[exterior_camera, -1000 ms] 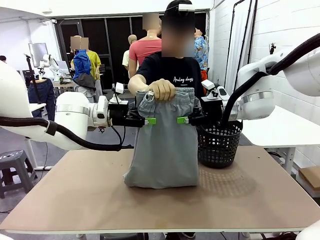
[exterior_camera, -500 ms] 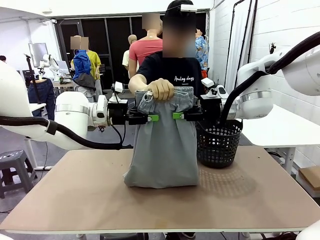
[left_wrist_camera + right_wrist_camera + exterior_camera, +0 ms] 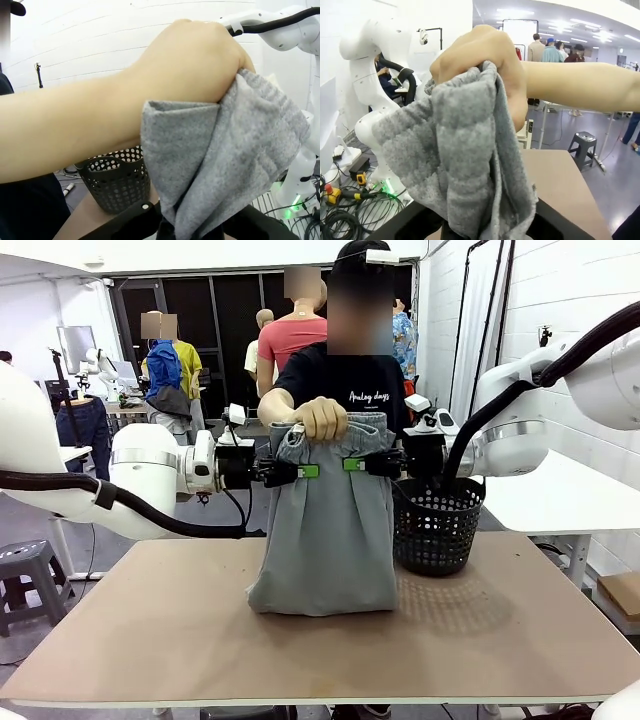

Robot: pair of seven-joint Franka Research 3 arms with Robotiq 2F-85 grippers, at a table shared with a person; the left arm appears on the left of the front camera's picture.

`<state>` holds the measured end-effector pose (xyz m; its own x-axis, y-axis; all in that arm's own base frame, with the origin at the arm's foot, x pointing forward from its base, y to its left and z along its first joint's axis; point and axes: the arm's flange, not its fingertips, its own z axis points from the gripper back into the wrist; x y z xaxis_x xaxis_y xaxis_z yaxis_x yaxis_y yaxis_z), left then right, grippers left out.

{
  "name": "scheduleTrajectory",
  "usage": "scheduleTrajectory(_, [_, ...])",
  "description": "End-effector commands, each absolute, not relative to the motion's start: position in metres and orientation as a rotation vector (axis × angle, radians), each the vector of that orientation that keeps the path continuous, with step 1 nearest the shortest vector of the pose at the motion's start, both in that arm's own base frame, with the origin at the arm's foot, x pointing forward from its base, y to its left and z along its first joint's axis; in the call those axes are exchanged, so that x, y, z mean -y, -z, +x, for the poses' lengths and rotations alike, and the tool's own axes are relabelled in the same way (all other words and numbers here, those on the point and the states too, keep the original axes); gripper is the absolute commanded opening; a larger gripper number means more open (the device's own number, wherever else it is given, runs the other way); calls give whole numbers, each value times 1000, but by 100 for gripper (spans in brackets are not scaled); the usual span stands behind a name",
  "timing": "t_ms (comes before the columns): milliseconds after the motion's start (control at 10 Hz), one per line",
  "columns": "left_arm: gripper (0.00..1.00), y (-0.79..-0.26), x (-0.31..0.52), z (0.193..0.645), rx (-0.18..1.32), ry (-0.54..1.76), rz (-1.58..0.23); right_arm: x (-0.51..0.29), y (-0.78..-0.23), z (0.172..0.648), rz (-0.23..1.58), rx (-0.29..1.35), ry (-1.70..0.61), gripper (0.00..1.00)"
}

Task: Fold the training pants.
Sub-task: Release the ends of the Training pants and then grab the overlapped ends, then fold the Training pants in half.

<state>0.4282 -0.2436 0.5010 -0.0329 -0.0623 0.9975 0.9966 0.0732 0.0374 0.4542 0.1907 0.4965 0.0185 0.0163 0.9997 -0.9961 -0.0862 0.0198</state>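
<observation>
The light grey training pants [image 3: 325, 540] hang upright over the table, their lower end resting on the tabletop. A person's hand [image 3: 322, 418] grips the gathered waistband from above. My left gripper [image 3: 300, 471] pinches the pants' left side just under the waistband, and my right gripper [image 3: 358, 464] pinches the right side at the same height. In the left wrist view the grey cloth [image 3: 235, 150] runs from the person's fist [image 3: 190, 65] down between my fingers. The right wrist view shows the same, with the cloth [image 3: 465, 165] bunched under the hand [image 3: 475, 55].
A black mesh basket [image 3: 437, 525] stands on the table just right of the pants, under my right arm; it also shows in the left wrist view [image 3: 116, 182]. The brown tabletop [image 3: 480, 640] is bare in front of the pants.
Both grippers have closed from open onto the sides of the pants and moved inward toward each other. The cloth under the waistband is now gathered narrower. The person's hand has stayed put.
</observation>
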Motion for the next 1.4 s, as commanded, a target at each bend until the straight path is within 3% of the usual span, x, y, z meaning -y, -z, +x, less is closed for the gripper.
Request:
scheduleTrajectory(0, [0, -503, 247, 434, 1245, 1187, -1124, -195, -500, 461, 1282, 1087, -1278, 0])
scheduleTrajectory(400, [0, -500, 237, 440, 1288, 1190, -1212, -207, -500, 471, 1207, 1068, -1320, 0])
scheduleTrajectory(500, [0, -495, 243, 431, 1219, 1194, -1123, -193, -497, 458, 1259, 1095, -1298, 0])
scheduleTrajectory(1300, [0, -495, 243, 431, 1219, 1194, -1123, -193, -497, 458, 1259, 1095, -1298, 0])
